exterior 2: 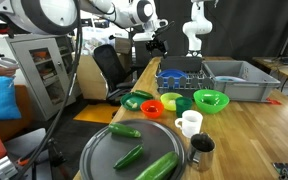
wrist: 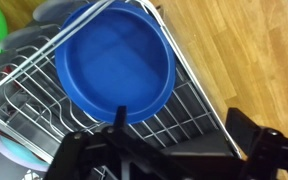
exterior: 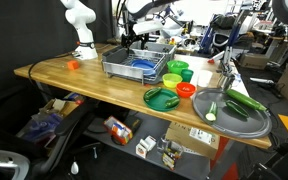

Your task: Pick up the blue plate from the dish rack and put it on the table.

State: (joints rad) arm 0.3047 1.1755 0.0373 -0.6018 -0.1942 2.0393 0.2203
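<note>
The smooth round blue plate (wrist: 114, 65) lies in the grey wire rack (wrist: 189, 128) on the wood-grain table (wrist: 249, 50), and above it the gripper (wrist: 175, 115) hangs, jaws wide apart and empty.

Round blue plate (wrist: 114, 62) — resting in wire dish rack (wrist: 179, 125), on wooden table (wrist: 234, 50)

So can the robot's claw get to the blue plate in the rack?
Probably yes: the gripper hangs open above the blue plate, which sits in the dish rack with nothing on top.
</note>
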